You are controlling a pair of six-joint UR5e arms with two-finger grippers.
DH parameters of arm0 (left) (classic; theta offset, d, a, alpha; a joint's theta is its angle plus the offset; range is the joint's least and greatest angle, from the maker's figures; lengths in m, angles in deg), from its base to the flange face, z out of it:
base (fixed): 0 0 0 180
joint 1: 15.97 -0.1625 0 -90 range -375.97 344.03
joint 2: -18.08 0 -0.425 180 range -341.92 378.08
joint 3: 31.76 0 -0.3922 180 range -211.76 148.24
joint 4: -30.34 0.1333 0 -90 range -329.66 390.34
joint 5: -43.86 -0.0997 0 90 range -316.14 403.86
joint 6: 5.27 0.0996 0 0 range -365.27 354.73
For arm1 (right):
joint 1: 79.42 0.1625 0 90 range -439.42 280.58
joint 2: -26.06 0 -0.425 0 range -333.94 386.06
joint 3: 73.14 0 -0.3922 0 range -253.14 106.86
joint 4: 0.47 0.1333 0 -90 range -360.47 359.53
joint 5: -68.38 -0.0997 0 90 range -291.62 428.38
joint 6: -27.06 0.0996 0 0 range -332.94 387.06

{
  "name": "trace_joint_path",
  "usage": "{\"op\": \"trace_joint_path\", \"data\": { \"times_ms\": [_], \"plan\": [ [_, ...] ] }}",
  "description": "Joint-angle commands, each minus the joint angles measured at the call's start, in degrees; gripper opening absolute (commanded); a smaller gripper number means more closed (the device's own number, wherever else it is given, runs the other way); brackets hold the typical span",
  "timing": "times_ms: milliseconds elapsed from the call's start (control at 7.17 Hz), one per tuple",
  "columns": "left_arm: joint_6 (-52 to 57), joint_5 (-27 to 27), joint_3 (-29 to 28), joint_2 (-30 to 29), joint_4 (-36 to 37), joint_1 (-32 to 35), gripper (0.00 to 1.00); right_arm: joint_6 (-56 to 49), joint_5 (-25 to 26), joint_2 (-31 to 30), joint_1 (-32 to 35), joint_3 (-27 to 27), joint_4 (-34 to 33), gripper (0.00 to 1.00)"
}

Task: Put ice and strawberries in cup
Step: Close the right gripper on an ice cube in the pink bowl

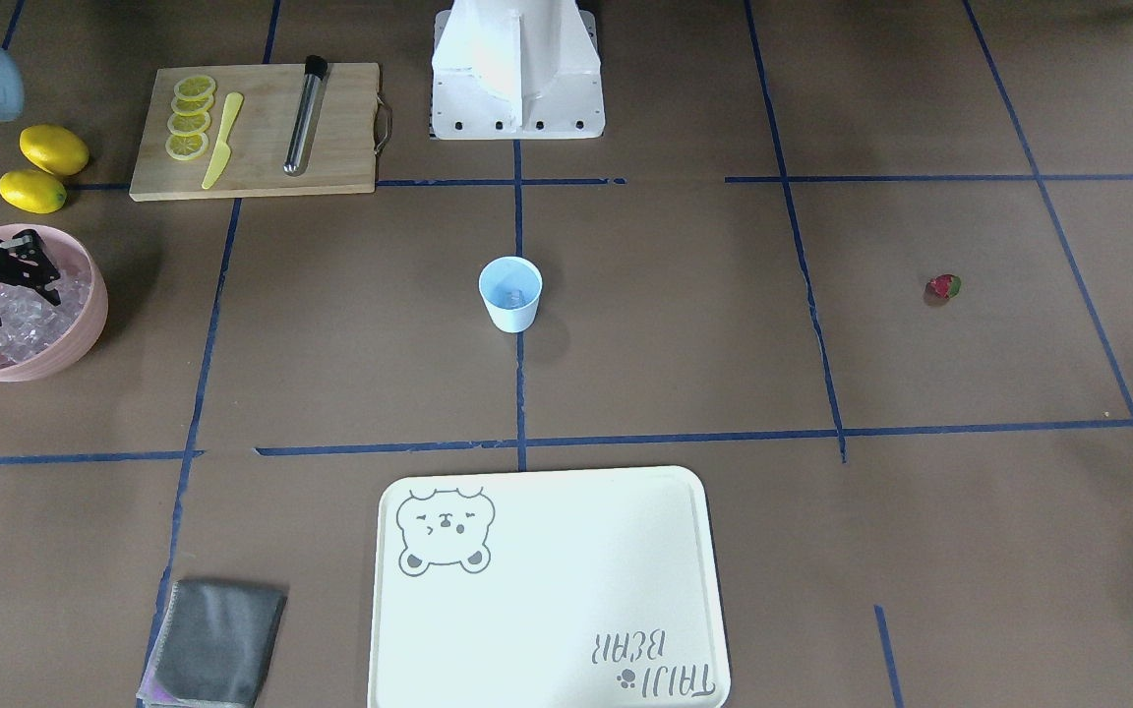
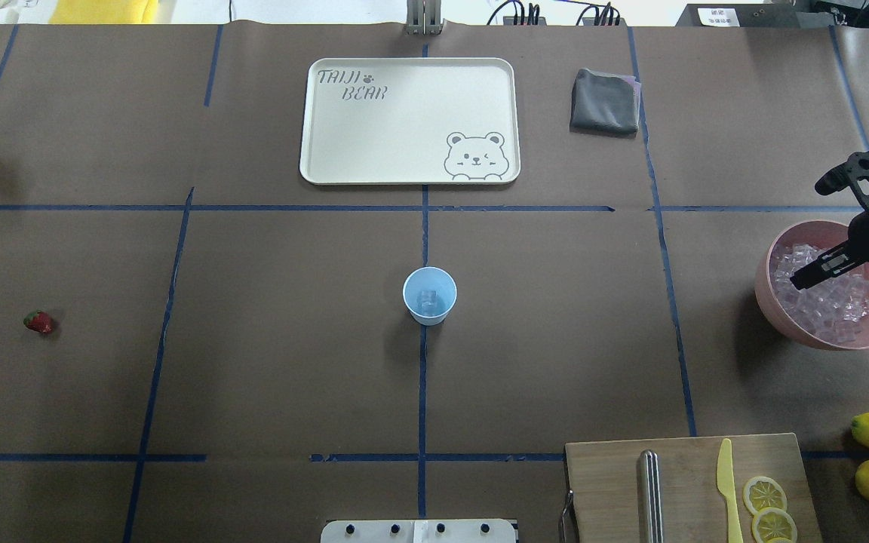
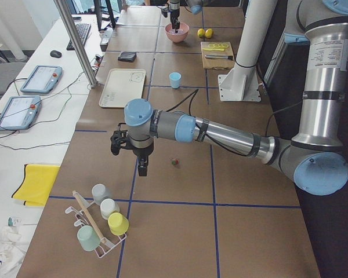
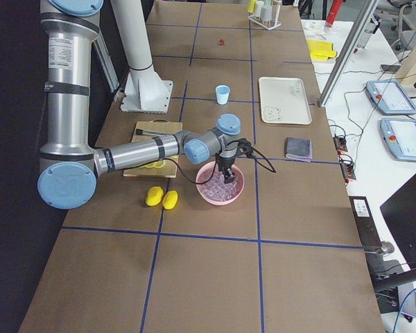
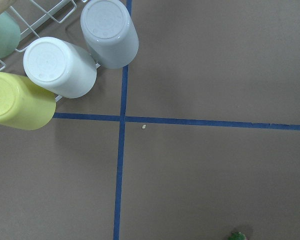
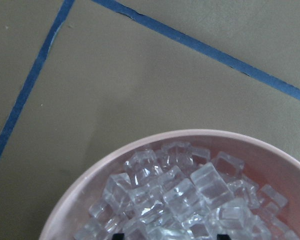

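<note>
right gripper spread wide over ice in pink bowl, right edge of overhead view. left gripper above bare table, open or closed impossible to tell. light-blue cup at centre, one cube inside. strawberry far left.

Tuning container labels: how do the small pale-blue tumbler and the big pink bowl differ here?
Size: the pale-blue tumbler is far smaller than the pink bowl. Fill: the tumbler seems to hold a cube or so; the bowl is heaped with clear ice cubes. Place: the tumbler stands mid-table; the bowl is on the robot's right, under the open right gripper. Both upright, open-topped.
</note>
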State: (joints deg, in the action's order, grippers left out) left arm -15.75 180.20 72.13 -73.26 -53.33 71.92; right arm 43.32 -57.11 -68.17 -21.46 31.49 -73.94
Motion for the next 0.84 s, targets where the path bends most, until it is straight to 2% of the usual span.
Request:
{"op": "trace_joint_path", "data": {
  "times_ms": [0,279,558,698],
  "plan": [
    [-0.07,0.07,0.0,-0.06,0.0,0.0,1.0,0.0,-0.01,-0.17,-0.03,-0.04,-0.09,0.69],
    [0.02,0.07,0.0,-0.06,0.0,0.0,1.0,0.0,-0.01,-0.26,-0.12,-0.39,-0.27,0.63],
    [-0.07,0.07,0.0,-0.06,0.0,0.0,1.0,0.0,-0.01,-0.17,-0.12,-0.39,-0.27,0.47],
    [0.02,0.07,0.0,0.03,0.0,0.0,1.0,0.0,-0.1,-0.17,-0.12,-0.39,-0.27,0.33]
  ]
}}
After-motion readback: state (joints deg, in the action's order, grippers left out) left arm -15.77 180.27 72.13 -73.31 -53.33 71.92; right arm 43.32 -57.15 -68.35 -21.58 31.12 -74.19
